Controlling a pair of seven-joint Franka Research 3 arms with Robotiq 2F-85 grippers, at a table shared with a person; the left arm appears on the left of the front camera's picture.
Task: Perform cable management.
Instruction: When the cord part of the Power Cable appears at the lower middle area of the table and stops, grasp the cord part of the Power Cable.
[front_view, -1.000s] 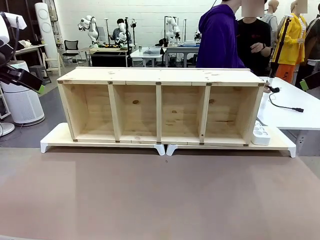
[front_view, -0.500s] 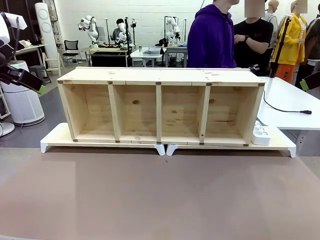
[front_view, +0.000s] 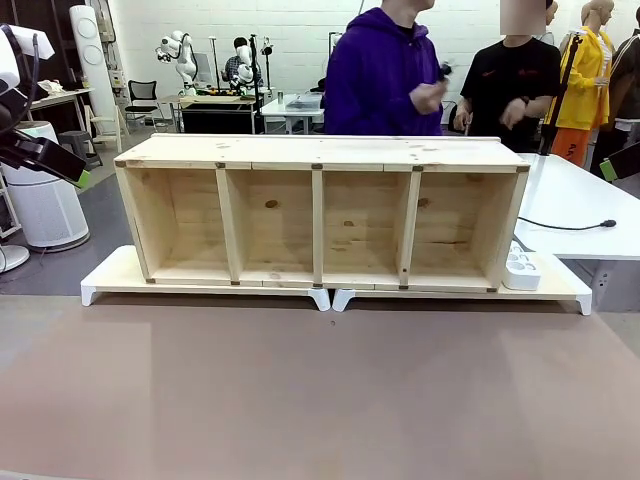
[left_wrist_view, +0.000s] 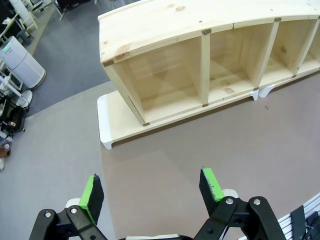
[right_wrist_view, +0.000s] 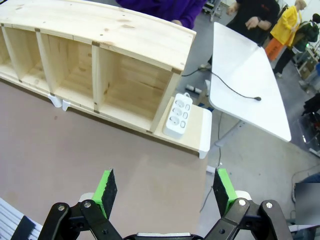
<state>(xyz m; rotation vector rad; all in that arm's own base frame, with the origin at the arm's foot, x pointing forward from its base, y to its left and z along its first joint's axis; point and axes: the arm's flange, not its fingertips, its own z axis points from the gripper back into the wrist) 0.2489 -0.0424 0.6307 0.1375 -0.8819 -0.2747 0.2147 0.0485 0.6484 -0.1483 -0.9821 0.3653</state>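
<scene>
Green pads (left_wrist_view: 91, 192) stand wide apart on your left gripper (left_wrist_view: 151, 189), and your right gripper (right_wrist_view: 164, 187) is just as open. Neither holds anything, and both hang above the brown tabletop on your side of the wooden shelf (front_view: 320, 215). Below the right gripper, the white power strip (right_wrist_view: 179, 116) lies on the pale wooden platform (right_wrist_view: 204, 129) just beside the shelf's right end, with every socket bare. The cable (right_wrist_view: 230, 87) is farther out. It comes from behind the shelf's far right corner and trails across the white side table (right_wrist_view: 260, 115) to its plug (right_wrist_view: 257, 99). A second ago that cord lay in a loose curl near the table's inner edge. Now it runs nearly straight in the front view, with the plug nearer the table's outer edge. Over that same second the person in the purple hoodie (front_view: 385, 75) has walked along behind the shelf, with a hand (front_view: 432, 92) raised around something small and dark that you cannot make out. You should probably read this as the person still arranging the cord, so your part of the job has not begun.
</scene>
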